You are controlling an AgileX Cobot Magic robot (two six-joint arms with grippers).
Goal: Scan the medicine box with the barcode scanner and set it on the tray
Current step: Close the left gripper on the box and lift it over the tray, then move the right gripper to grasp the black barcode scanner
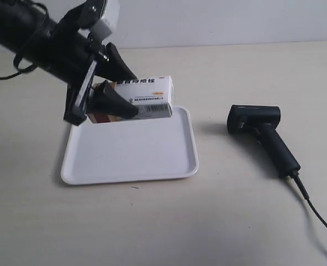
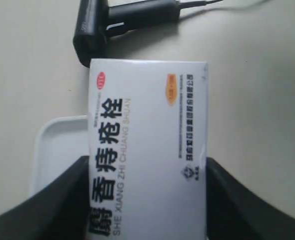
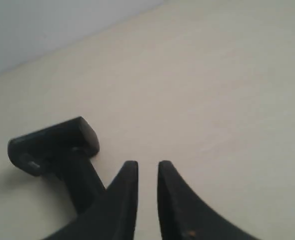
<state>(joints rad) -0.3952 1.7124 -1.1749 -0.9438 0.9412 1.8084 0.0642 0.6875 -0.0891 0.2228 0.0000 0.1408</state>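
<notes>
While the medicine box hangs in the upper left part of the exterior frame, it is clamped between the two black, wedge-shaped fingers of the left gripper, above the far edge of the tray. The carton is a smooth white cardboard rectangle; its top face carries bold black characters, its side a barcode strip, and a dark red and tan band shows at the end nearest the arm. In the left wrist view the box fills the middle of the frame, the matte black fingers pressing on its two long sides at the bottom corners, so the left gripper is closed on the carton.

The tray is a flat, glossy white plastic rectangle with rounded corners and a low raised rim, lying left of centre on the pale, matte beige table. A corner of it shows beneath the box in the left wrist view.

The barcode scanner lies on its side at the right of the exterior frame, well apart from the tray: a black, dull-finished pistol shape with a boxy head, an angled handle and a thin black cable running to the lower right corner.

In the right wrist view the right gripper sits at the bottom centre, its curved black fingers nearly together with only a narrow slit between them, holding nothing. The scanner appears just to the left of them.
</notes>
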